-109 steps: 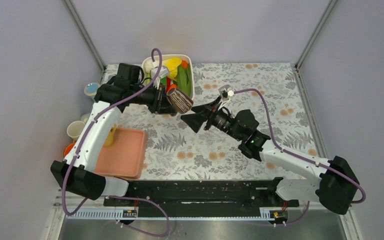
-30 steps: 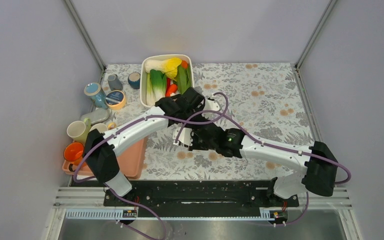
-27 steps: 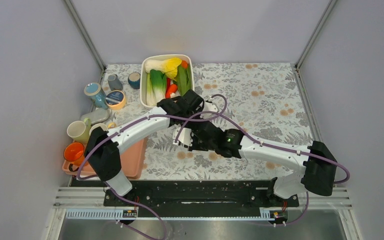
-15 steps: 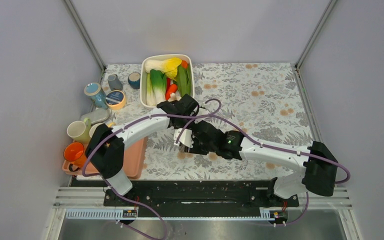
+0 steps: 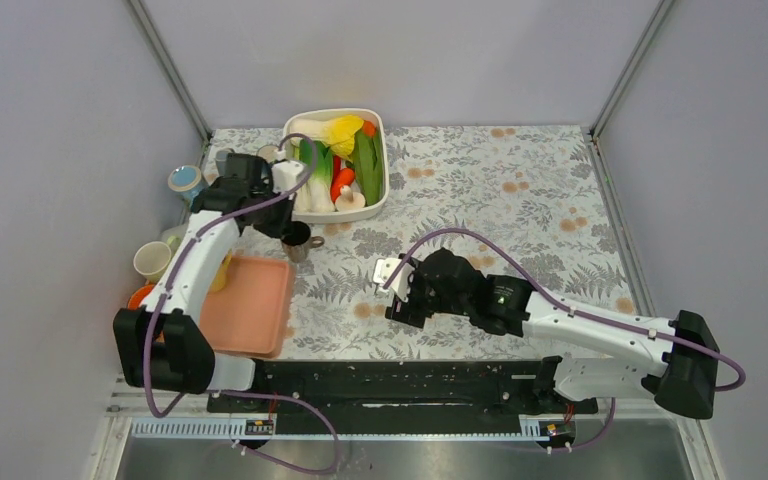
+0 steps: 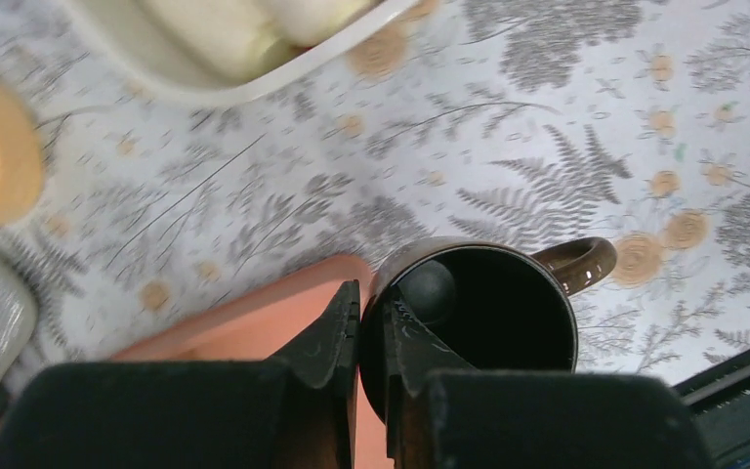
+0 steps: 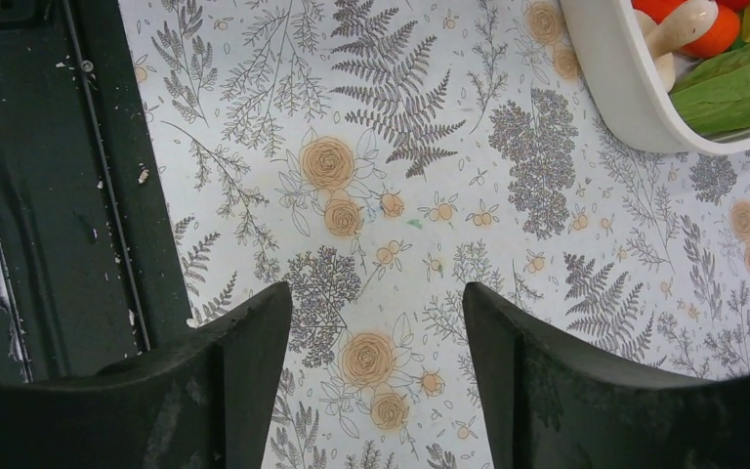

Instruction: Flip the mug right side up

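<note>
The floral table (image 5: pixel 520 190) bears a white dish (image 5: pixel 383 150) of vegetables (image 5: pixel 365 155) just beyond the left gripper (image 6: pixel 363 315), a pink tray (image 5: pixel 255 310) just below its fingers (image 6: pixel 332 337), cups (image 5: pixel 152 260) and a tape roll (image 6: pixel 5 147) off to its left.

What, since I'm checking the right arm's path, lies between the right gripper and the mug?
Nothing but bare floral tablecloth lies between the right gripper and the mug; the top view shows that stretch.
</note>
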Available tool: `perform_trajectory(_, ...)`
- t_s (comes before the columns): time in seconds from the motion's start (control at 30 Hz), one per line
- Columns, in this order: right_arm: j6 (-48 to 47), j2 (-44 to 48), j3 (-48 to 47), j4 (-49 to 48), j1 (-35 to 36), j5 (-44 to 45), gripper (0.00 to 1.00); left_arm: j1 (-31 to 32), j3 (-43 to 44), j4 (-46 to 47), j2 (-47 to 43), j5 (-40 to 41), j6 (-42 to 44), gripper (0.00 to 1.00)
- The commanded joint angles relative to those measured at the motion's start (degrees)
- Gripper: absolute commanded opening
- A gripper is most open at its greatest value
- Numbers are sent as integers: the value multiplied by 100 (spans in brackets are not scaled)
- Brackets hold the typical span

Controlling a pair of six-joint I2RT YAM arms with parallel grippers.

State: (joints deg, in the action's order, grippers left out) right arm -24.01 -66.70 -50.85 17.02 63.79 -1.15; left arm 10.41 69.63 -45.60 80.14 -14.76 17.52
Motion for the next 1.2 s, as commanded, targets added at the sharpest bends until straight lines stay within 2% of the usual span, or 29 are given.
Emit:
perform_trajectory(0.0, 286, 163, 204, -553, 7, 81, 76, -950, -283, -167, -501, -415, 467, 0)
perform_trajectory(0.1, 321, 151, 291, -687, -22, 87, 78, -1733, -488, -267, -578, -623, 656, 0)
perform_trajectory(0.23, 412, 89, 352, -751, -97, 84, 80, -2323, -938, -62, -630, -753, 859, 0)
perform_trajectory(0.37, 420, 71, 441, -829, -140, 87, 80, -2488, -1367, 389, -631, -594, 1032, 0)
perform_trajectory(0.63, 461, 280, 635, -942, -182, 26, 81, -2862, -1946, 1720, -588, -1115, 1138, 0)
perform_trajectory(0.77, 476, 400, 743, -971, -191, 13, 81, -2905, -2213, 2164, -565, -1034, 1158, 0)
perform_trajectory(0.8, 482, 418, 756, -984, -191, 15, 81, -2905, -2225, 2161, -557, -1047, 1200, 4)
perform_trajectory(0.97, 502, 423, 780, -1015, -213, 27, 81, -2907, -1966, 1625, -677, -1312, 1465, 40)
perform_trajectory(1.1, 520, 365, 812, -1075, -218, -5, 81, -2904, -1321, 940, -824, -1693, 1314, 57)
perform_trajectory(1.17, 536, 328, 843, -1136, -222, -22, 81, -2903, -974, 655, -867, -1908, 1187, 62)
